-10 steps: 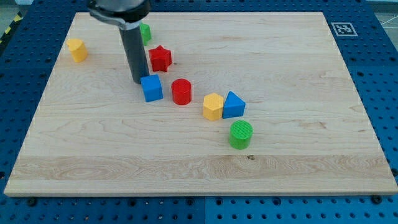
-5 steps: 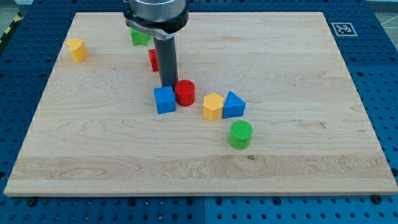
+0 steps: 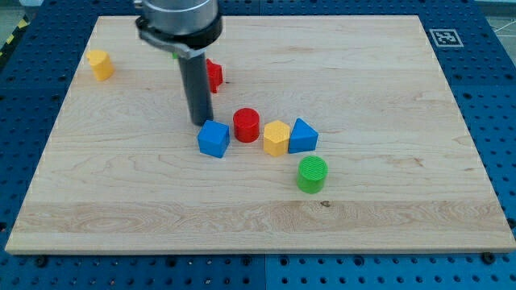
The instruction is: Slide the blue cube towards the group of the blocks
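**Blue cube set just short of the row, tip behind it**

The blue cube [image 3: 214,138] was found near the middle of the tabletop [image 3: 387,72], rotated so that a corner faced the view's bottom. It lay just beside the red cylinder [image 3: 247,125], a narrow gap apparently remaining between them. My tip [image 3: 201,122] was placed just at the cube's upper-left side, towards the view's top; contact could not be confirmed. That position was judged fit for a push towards the view's right, where the group lay. No hand was carried: the arm ended in a plain rod, so nothing was held.

The group was formed by the red cylinder, the yellow hexagonal block [image 3: 276,138] and the blue triangular block [image 3: 303,136], the last two touching, with the green cylinder [image 3: 312,174] a little nearer the bottom edge. A red block [image 3: 214,75] was partly hidden behind the rod. A second yellow block [image 3: 99,64] sat near the top-left corner, well apart. A push might drive the cylinder along, it was judged.
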